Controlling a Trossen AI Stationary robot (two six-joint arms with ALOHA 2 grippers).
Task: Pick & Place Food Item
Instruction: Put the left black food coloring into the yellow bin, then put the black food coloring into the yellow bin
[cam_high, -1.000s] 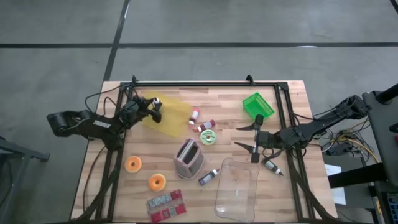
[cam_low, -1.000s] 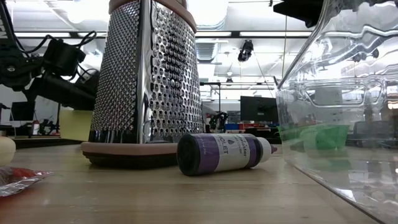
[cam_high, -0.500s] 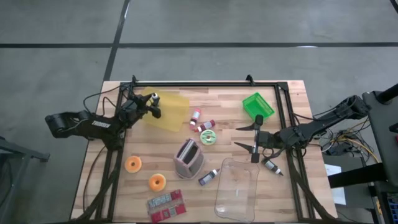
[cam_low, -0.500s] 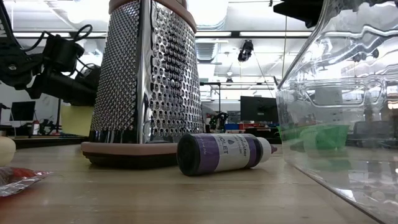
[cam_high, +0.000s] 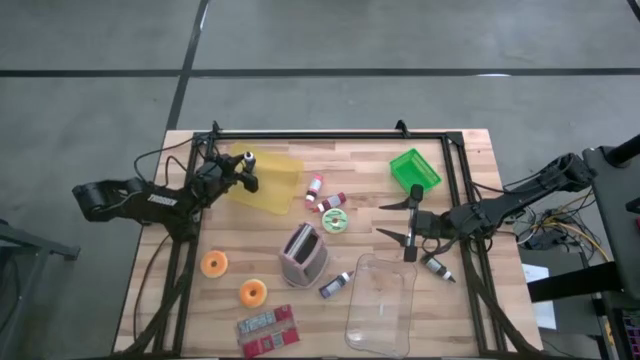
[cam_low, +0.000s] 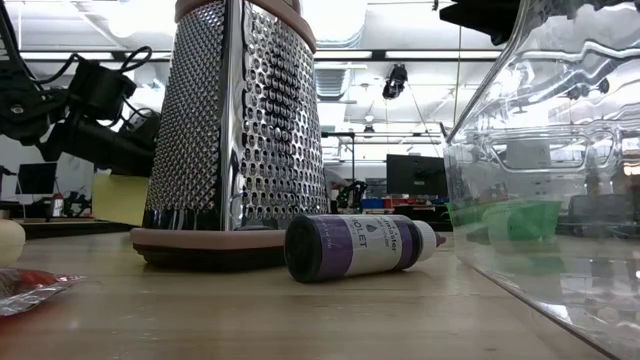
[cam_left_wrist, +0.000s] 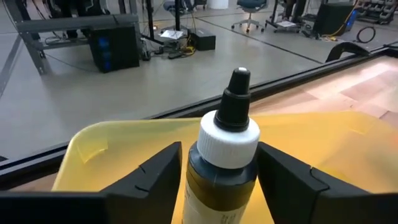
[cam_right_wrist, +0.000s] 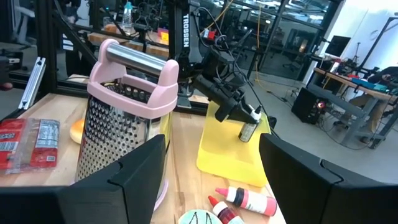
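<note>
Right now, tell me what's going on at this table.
The left gripper holds a small dark dropper bottle with a white collar upright over the yellow tray at the table's far left. The right gripper waits open near the clear plastic container, holding nothing. The two orange doughnuts lie untouched.

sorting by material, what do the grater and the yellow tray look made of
Grater: shiny perforated metal body, likely steel, with a matte pink handle and base that look plastic. Yellow tray: translucent glossy plastic, as the table's wood shows faintly through it.
</note>
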